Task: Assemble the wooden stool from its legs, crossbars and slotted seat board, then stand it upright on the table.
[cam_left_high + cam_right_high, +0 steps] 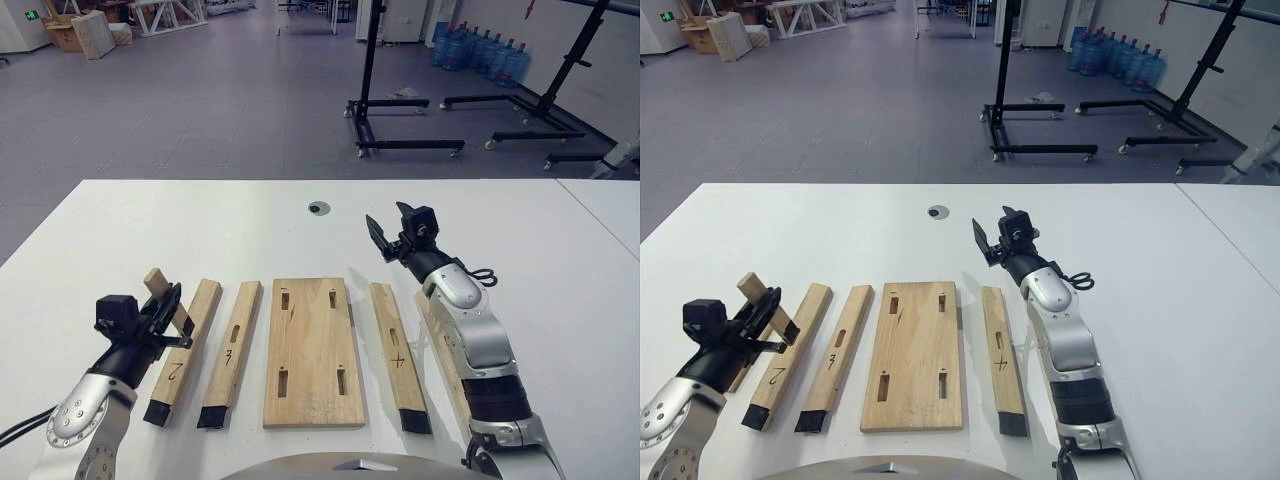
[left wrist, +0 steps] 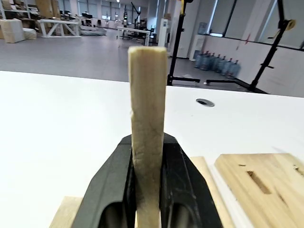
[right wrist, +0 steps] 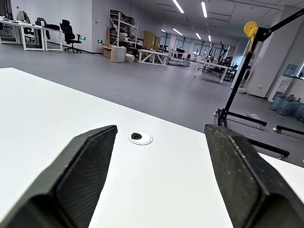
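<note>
Left end effector (image 1: 172, 312) clamps the short pale wooden crossbar (image 1: 155, 281), long axis angling away leftward; right end effector (image 1: 390, 226) gapes above the white bench (image 1: 120, 230).

A flat pale wooden seat board with four slots (image 1: 312, 350) lies mid-way on the white table (image 1: 120, 230). At its 9 o'clock lies a long wooden inner left leg (image 1: 232, 352), then the outer left leg (image 1: 183, 345). Farthest out is a short wooden crossbar (image 1: 160, 290), clamped in the left gripper (image 1: 170, 312). At 3 o'clock lies the inner right leg (image 1: 397, 355), then the outer right leg (image 1: 438, 335), partly under the right arm. At 12 o'clock, well apart, is a small round table hole (image 1: 319, 208).
</note>
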### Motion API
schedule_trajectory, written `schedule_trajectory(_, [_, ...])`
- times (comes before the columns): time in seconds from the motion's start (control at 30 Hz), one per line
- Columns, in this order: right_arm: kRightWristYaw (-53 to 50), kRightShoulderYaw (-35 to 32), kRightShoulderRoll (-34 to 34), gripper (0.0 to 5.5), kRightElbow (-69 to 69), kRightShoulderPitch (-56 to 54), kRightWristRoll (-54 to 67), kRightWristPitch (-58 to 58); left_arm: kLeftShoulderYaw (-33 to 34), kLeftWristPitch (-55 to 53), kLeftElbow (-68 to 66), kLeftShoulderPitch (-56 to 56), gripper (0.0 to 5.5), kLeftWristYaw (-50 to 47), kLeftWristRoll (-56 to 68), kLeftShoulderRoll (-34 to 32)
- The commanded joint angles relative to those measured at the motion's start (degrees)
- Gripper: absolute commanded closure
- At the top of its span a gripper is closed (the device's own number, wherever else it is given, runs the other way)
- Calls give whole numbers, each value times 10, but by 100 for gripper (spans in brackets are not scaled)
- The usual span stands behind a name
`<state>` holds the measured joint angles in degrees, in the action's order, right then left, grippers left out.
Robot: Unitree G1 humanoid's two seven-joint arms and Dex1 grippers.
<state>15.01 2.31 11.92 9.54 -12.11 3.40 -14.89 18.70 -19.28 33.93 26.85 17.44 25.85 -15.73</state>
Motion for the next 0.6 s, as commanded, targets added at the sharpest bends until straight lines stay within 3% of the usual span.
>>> schedule_trajectory(0.03, [-3, 0, 2, 215, 8, 10, -3, -9, -12, 31, -12, 0, 512, -3, -28, 8])
schedule_trajectory(0.6, [33, 2, 21, 215, -9, -12, 4, -19, -45, 73, -76, -21, 512, -39, -75, 47])
